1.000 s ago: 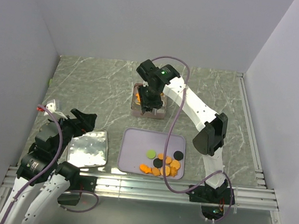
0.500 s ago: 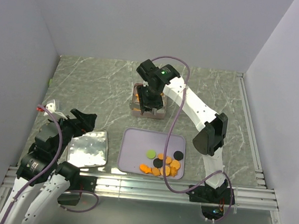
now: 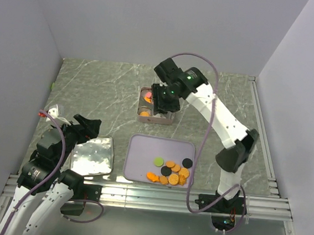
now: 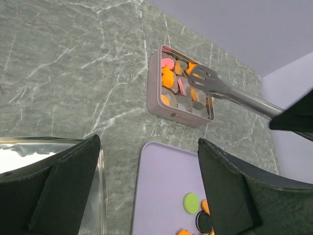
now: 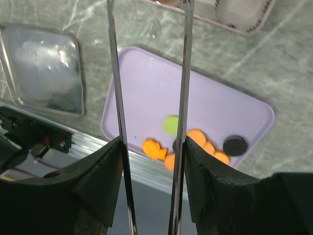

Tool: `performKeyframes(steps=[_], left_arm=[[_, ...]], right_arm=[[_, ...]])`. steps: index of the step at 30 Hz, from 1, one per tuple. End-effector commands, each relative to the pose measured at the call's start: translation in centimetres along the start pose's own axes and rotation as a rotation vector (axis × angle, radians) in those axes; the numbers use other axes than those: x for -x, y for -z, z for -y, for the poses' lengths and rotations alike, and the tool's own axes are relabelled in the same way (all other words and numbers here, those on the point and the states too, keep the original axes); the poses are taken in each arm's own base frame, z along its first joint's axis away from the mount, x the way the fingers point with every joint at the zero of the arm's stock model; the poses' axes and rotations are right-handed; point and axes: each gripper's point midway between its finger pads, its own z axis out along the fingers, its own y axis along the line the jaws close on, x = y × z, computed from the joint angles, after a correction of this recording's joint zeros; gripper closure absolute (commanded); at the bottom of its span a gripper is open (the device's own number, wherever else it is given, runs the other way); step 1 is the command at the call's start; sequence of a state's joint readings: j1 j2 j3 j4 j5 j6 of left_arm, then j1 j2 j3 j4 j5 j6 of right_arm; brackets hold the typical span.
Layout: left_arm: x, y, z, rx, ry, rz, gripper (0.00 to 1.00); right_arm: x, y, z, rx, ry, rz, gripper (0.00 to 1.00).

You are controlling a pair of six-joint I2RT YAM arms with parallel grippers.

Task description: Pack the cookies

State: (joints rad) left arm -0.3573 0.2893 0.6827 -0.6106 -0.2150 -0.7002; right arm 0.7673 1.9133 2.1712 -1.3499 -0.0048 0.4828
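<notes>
- top external view: the right gripper (image 3: 166,99) hangs over a pale pink square tin (image 3: 154,119) at the middle of the grey-green marbled table (image 3: 104,90). nearer the arms lies a lavender rounded-corner tray (image 3: 154,150). small flat cookies (image 3: 172,173), orange rounds and fish shapes with black and green rounds, are bunched in the tray's near right corner. just left of the tray sits a shiny silver square lid (image 3: 91,155), with the left gripper (image 3: 86,128) above its far left corner.
- left wrist view: the left gripper (image 4: 149,147) has its black fingers spread wide, nothing between them. beyond it, more cookies (image 4: 167,78), pink and orange, fill paper cups inside the tin (image 4: 173,113). long metal tongs (image 4: 234,94) reach in from the right, their pronged tips over the tin's far right part. whether the tips hold a piece cannot be told.
- right wrist view: the right gripper (image 5: 151,147) clasps the tongs (image 5: 185,73), one black finger against the outside of each arm. the two arms spread wider apart towards the tips, with the tray (image 5: 146,83) and its cookies (image 5: 198,138) below. the tips are cut off at the top edge.
</notes>
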Motion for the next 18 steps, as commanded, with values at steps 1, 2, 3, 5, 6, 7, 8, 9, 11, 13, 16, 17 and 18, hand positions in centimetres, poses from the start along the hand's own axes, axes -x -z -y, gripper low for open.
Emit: performKeyframes(steps=[1, 2, 3, 5, 6, 7, 8, 9, 11, 13, 16, 17, 18], left_arm=[[0.8, 0.3, 0.9, -0.037, 0.002, 0.026, 0.14], [0.8, 0.3, 0.9, -0.04, 0.002, 0.023, 0.14], [0.8, 0.3, 1.0, -0.042, 0.0, 0.023, 0.15], [0.7, 0.3, 0.9, -0.039, 0.002, 0.019, 0.16], [0.6, 0.1, 0.8, -0.03, 0.003, 0.012, 0.16], [0.5, 0.1, 0.9, -0.031, 0.002, 0.007, 0.16], [0.5, 0.0, 0.9, -0.034, 0.001, 0.005, 0.17], [0.5, 0.0, 0.9, -0.033, 0.0, 0.002, 0.17], [0.3, -0.2, 0.8, -0.023, -0.001, -0.006, 0.19], [0.2, -0.3, 0.7, -0.014, -0.001, -0.01, 0.22], [-0.1, -0.4, 0.7, -0.013, 0.001, -0.026, 0.24], [0.0, -0.5, 0.8, -0.015, -0.001, -0.026, 0.25], [-0.1, -0.5, 0.8, -0.014, -0.001, -0.027, 0.24]], right_arm=[[-2.5, 3.9, 1.4, -0.035, -0.009, 0.018, 0.43], [-3.6, 3.5, 1.8, -0.053, -0.008, -0.009, 0.43], [-4.2, 4.3, 1.9, -0.049, -0.006, -0.001, 0.43], [-6.3, 3.7, 2.3, -0.08, 0.011, -0.034, 0.43], [-7.1, 4.3, 2.5, -0.08, 0.019, -0.028, 0.43], [-8.2, 4.3, 2.3, -0.086, 0.041, -0.039, 0.43], [-9.8, 3.6, 3.0, -0.121, 0.046, -0.071, 0.43], [-10.6, 4.1, 3.2, -0.113, 0.053, -0.064, 0.43], [-13.2, 3.3, 3.7, -0.141, 0.065, -0.108, 0.43], [-14.8, 3.5, 3.7, -0.114, 0.062, -0.113, 0.44], [-17.5, 3.0, 4.1, -0.111, 0.059, -0.158, 0.44], [-18.6, 2.6, 4.3, -0.12, 0.064, -0.179, 0.44], [-19.1, 2.7, 4.3, -0.115, 0.063, -0.185, 0.44]])
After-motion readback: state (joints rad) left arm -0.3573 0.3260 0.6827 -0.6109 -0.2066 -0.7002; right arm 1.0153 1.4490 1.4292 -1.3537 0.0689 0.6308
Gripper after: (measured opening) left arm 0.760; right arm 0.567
